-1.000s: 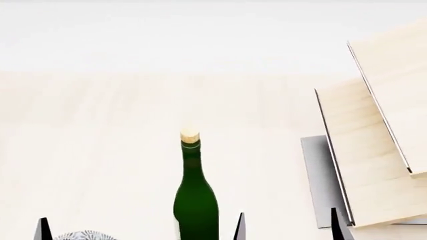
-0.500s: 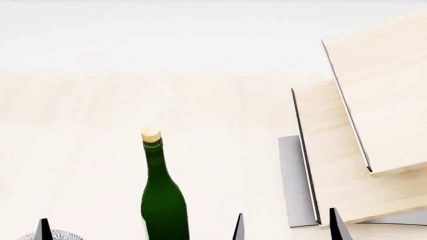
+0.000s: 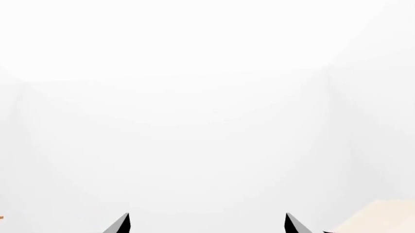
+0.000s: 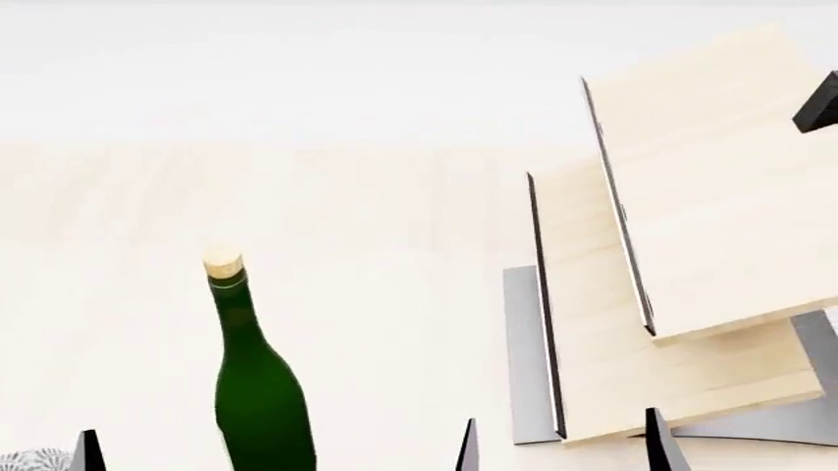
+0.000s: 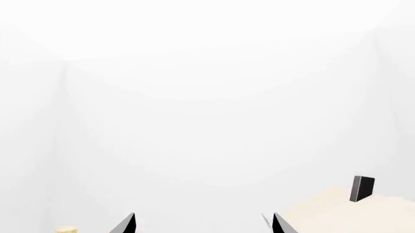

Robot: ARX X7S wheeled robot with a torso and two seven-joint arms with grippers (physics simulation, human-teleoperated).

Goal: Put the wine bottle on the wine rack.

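Head view shows, nearest the bottom edge, one dark fingertip of the left gripper, standing to the left of the wine bottle but touching nothing. Both dark fingertips of the right gripper show here, near the wine rack's low end; the right wrist view shows both tips of that gripper spread apart with nothing between them. Both arms are otherwise out of sight, their tips pointing forward over the table.

A patterned bowl rim peeks in at the bottom left corner, just beside the left gripper's inner fingertip.

The wine bottle stands upright on the table, its long axis vertical, cork at the top, its base cut off by the lower edge of the view. Bare table lies open between the bottle and the rack, and wide open table stretches behind and to the left of the bottle up to the far edge.

The wine rack sits to the right, well apart from the bottle: tilted light wood slabs in tiers with dark edge strips, on a grey metal base. A small dark block shows at the right edge over the upper slab.
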